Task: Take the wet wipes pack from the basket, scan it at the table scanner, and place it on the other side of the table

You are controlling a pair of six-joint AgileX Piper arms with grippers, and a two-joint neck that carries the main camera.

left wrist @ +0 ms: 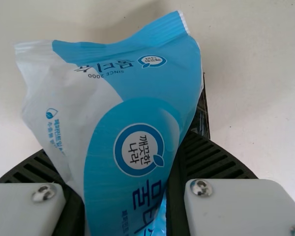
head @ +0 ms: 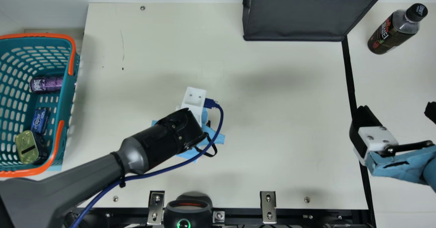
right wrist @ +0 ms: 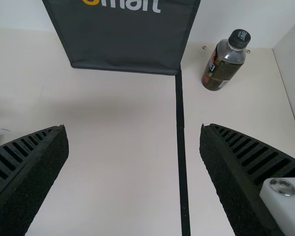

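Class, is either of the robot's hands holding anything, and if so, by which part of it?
The left hand pinches the wet wipes pack across its body, away from the crimped blue-and-white end. The right hand, open, holds nothing.

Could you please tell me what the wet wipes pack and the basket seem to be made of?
The wet wipes pack looks like smooth plastic film, creased with crimped seams; the basket is probably moulded plastic, slightly glossy, judging by its slotted walls.
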